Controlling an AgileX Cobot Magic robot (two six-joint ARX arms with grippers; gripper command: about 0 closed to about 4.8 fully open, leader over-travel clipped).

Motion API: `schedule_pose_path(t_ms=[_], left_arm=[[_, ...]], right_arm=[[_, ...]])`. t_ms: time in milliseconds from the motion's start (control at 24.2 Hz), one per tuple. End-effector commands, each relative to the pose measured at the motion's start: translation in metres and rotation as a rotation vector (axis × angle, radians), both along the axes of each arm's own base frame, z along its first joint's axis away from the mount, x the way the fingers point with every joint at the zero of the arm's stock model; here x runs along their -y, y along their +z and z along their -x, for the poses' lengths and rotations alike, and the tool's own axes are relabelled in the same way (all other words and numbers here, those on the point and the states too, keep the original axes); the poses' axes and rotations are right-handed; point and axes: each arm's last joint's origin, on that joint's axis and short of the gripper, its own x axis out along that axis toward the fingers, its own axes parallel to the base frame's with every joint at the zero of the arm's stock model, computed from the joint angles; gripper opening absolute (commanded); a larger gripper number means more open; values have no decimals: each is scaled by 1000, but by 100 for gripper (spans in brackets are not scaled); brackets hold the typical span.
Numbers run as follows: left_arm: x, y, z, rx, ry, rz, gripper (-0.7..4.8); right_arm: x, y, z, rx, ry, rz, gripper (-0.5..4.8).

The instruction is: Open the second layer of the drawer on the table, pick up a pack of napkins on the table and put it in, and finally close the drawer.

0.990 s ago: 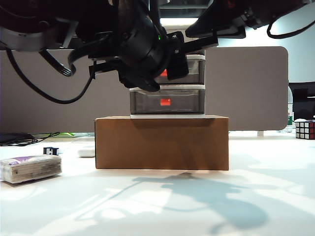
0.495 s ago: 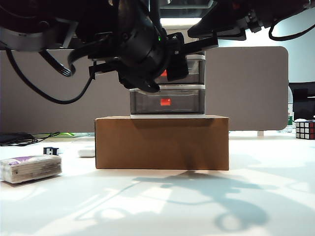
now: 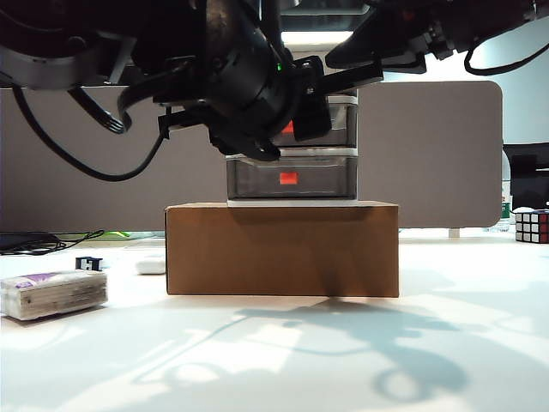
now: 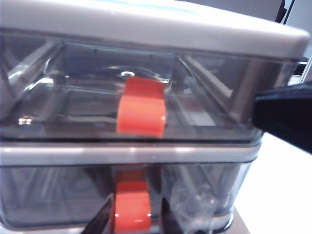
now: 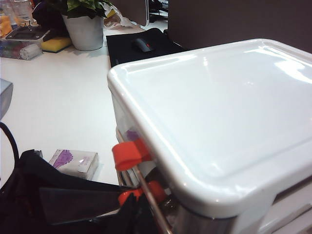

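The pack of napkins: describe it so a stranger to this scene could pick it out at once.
Start from the brown cardboard box in the middle of the white table, with the drawer standing on it. Look well off to its left, near the table's front edge: the pack of napkins lies flat there. Unlike the small black block and white case nearby, it is a soft white brick with purple print.

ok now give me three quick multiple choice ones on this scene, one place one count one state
1. Where is the pack of napkins? A inside the drawer, B on top of it, C on the table left of the cardboard box.
2. Orange-red handles in the left wrist view? A two, B one, C four.
3. Left pincer? A holding napkins, B closed on the second layer's handle, C wide open.
C: pack lies on the table. A: two show. B: fingers flank that handle; right pincer hovers by the drawer's top.
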Motion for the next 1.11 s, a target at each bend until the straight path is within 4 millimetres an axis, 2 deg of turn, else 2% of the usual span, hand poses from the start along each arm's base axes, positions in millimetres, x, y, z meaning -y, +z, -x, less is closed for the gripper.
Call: schedule_pose_path(t_ms=[41,330,619,1114], left_arm=[[1,3,-1,8,-2,15,109],[1,3,-1,7,-2,13,-6],[5,2,6,0,-18,1,-6],[20,-5,42,-27,-13,-67,-6]], right_arm=[[0,5,0,24,5,-14,-5],[0,6,0,31,4,-16,-5],[-1,6,-2,46,-6,-20,-5],[-3,-1,-10,26,-54,-31,-5]])
